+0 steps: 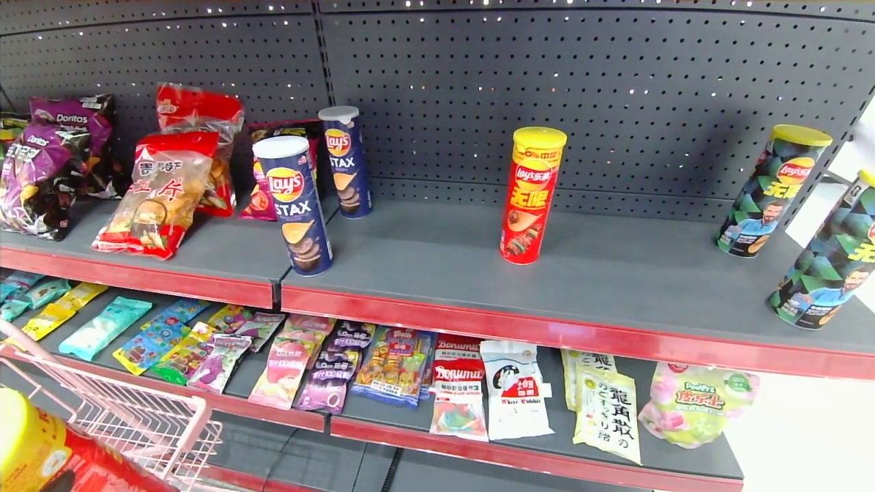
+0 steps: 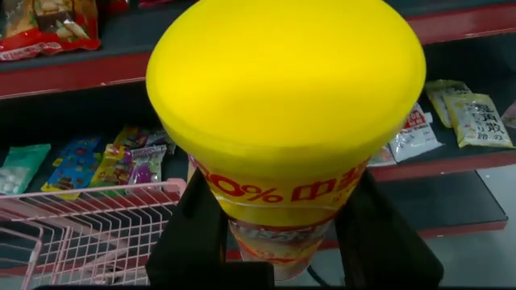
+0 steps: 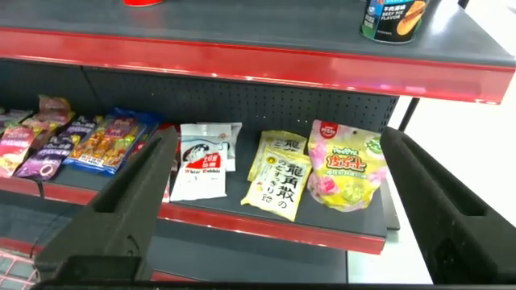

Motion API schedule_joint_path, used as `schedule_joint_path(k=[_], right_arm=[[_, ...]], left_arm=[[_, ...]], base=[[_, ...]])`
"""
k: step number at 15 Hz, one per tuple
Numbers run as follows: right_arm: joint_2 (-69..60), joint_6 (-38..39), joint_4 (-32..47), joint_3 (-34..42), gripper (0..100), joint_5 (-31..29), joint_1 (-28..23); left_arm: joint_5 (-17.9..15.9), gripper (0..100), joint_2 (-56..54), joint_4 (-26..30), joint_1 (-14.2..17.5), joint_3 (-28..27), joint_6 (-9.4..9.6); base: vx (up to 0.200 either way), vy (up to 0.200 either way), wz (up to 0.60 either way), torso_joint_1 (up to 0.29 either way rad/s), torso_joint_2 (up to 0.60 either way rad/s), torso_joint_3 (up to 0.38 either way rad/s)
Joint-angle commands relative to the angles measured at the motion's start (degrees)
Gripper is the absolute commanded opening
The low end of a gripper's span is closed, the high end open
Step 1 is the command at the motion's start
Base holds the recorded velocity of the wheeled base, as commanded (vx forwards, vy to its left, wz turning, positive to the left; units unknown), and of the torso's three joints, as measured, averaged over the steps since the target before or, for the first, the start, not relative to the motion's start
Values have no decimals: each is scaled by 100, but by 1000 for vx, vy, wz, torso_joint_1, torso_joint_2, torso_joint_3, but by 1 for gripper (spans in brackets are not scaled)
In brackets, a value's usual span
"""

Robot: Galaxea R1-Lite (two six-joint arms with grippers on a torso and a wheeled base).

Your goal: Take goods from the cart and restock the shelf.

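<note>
My left gripper (image 2: pixel 278 242) is shut on a red chip can with a yellow lid (image 2: pixel 286 76); its dark fingers (image 2: pixel 193 234) press the can's body from both sides. The same can (image 1: pixel 31 447) shows at the bottom left of the head view, above the pink wire cart (image 1: pixel 137 413). A matching red can (image 1: pixel 530 198) stands upright in the middle of the grey upper shelf (image 1: pixel 615 287). My right gripper (image 3: pixel 274 209) is open with nothing in it, facing the lower shelf's candy bags (image 3: pixel 351 165).
Two blue cans (image 1: pixel 297 205) and snack bags (image 1: pixel 160 195) fill the upper shelf's left part. Two dark patterned cans (image 1: pixel 769 191) stand at its right end. Bare shelf lies on both sides of the red can. Flat packets (image 1: pixel 396 365) cover the lower shelf.
</note>
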Motion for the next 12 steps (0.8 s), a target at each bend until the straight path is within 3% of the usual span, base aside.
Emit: schedule_joint_path(k=[1, 5, 8, 9, 10, 11, 12], right_arm=[[6, -7, 4, 1, 100, 2, 4], [6, 37, -5, 1, 100, -7, 4], [-2, 37, -5, 1, 100, 301, -5], [446, 20, -49, -729, 100, 881, 101], [1580, 248, -49, -1669, 100, 1048, 162], [3126, 855, -84, -3119, 100, 1268, 408], [3742, 670, -84, -3638, 100, 1760, 822]], left_arm=[[3, 0, 27, -22, -6, -12, 8], [-208, 0, 9, -40, -33, -12, 8], [-278, 0, 1, -40, -33, -29, -1], [-340, 0, 71, -31, -33, -117, 8], [-348, 0, 150, -31, -33, -179, 8], [-340, 0, 317, -31, -33, -284, 8], [-322, 0, 370, -31, -33, -319, 8]], base=[[0, 0, 0, 0, 0, 0], [0, 0, 0, 0, 0, 0], [0, 0, 0, 0, 0, 0], [0, 0, 0, 0, 0, 0], [0, 0, 0, 0, 0, 0], [0, 0, 0, 0, 0, 0], [0, 0, 0, 0, 0, 0]])
